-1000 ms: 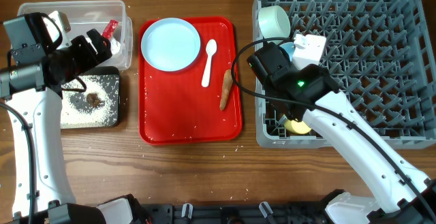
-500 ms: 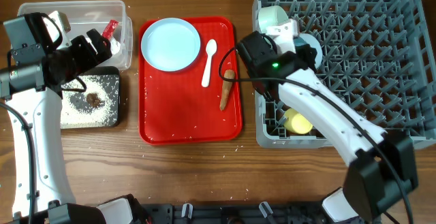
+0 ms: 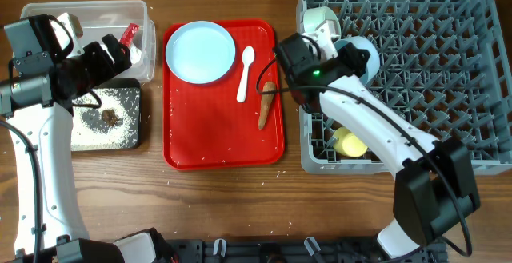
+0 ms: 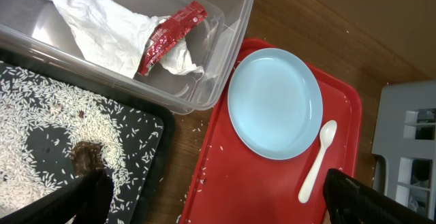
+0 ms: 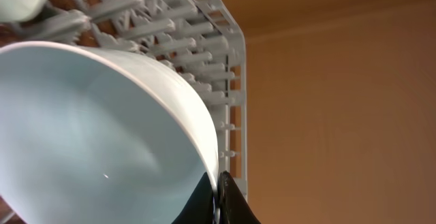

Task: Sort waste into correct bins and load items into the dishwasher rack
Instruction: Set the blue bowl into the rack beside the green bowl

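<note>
Grey rack [image 3: 448,71], red tray [image 3: 224,147], pale blue plate [image 3: 200,51], white spoon [image 3: 245,75], blue-green bowl [image 5: 102,135], yellow cup [image 3: 350,143]

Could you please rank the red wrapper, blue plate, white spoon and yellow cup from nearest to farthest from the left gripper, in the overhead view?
1. red wrapper, in the clear tub beside the left gripper.
2. blue plate, on the red tray, left side.
3. white spoon, right of the plate.
4. yellow cup, in the rack.

Bins [image 3: 88,8], red tray [image 3: 216,131], rack [image 3: 448,71] on table [image 3: 160,207]
</note>
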Motion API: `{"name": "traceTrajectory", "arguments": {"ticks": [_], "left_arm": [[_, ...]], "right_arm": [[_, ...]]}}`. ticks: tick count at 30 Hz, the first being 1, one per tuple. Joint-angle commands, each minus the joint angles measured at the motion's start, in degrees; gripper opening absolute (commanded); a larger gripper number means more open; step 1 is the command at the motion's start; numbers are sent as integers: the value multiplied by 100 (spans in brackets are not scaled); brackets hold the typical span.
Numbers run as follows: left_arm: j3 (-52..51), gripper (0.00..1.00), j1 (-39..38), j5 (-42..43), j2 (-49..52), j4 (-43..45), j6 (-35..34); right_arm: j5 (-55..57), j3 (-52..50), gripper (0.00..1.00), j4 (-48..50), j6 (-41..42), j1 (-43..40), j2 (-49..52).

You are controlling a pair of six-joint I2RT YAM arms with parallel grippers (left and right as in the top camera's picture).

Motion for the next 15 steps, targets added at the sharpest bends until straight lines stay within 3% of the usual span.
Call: {"name": "traceTrajectory", "arguments": {"ticks": [1, 2, 4, 8, 12, 15], "left_arm": [[81, 100, 37, -13, -72, 15, 111], [81, 100, 37, -13, -72, 13, 111], [81, 100, 37, -13, -72, 15, 111], [81, 100, 37, -13, -72, 15, 111], [81, 100, 37, -13, -72, 15, 111], [81, 100, 37, -13, -72, 15, 111]], "right_arm": [[-389, 2, 11, 26, -605, 278, 96], [-533, 2, 15, 26, -691, 306, 96], [-741, 2, 39, 2, -791, 339, 96], [-782, 2, 64, -179, -785, 433, 96], [-1014, 2, 67, -258, -785, 715, 85], [-1364, 2, 77, -240, -730, 990, 15]]}}
